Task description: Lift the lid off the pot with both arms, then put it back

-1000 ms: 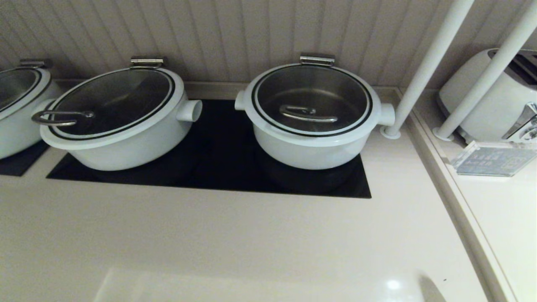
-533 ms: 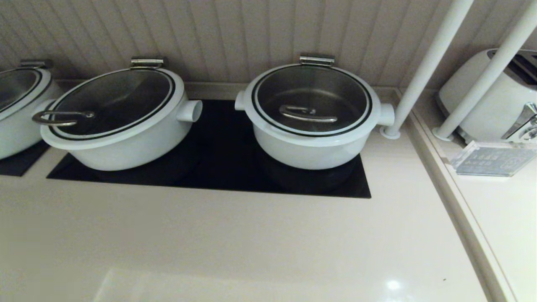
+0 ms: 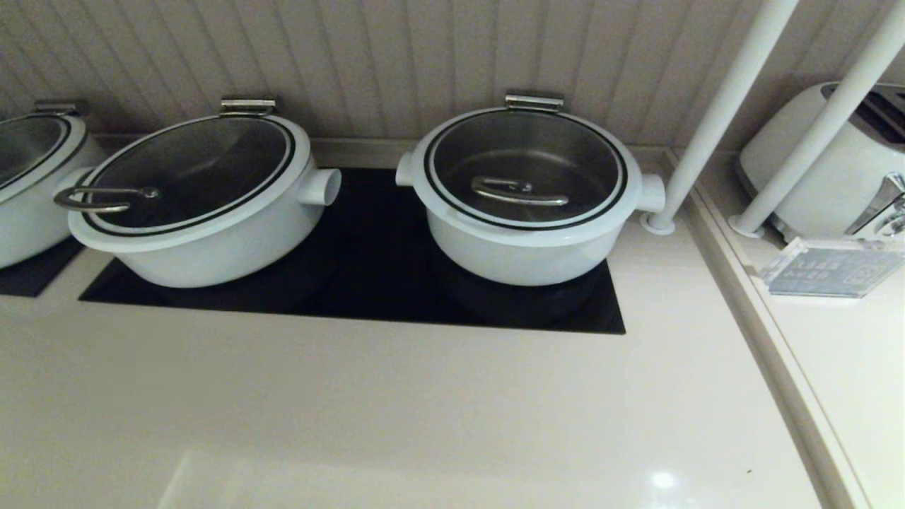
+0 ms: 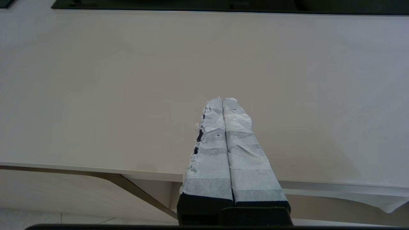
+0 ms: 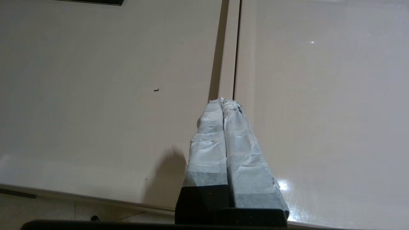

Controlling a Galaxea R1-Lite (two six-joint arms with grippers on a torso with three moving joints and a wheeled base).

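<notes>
The deep white pot (image 3: pixel 527 244) stands on the black cooktop (image 3: pixel 368 283) at centre right. Its glass lid (image 3: pixel 565 152), with white rim, thin black ring and steel bar handle (image 3: pixel 520 191), sits closed on it. Neither arm shows in the head view. My left gripper (image 4: pixel 222 99) is shut and empty, over the bare counter near its front edge. My right gripper (image 5: pixel 226 101) is shut and empty, over the counter by the seam between two counter tops.
A wider white pot (image 3: pixel 205 233) with a loop-handled lid stands left on the cooktop, and a third pot (image 3: pixel 28 184) at the far left. Two white posts (image 3: pixel 714 120) rise at right. A toaster (image 3: pixel 834 162) and a clear sign (image 3: pixel 831 268) stand beyond the counter seam.
A dark shadow at the head view's lower right edge has gone. The pots and lids have not moved.
</notes>
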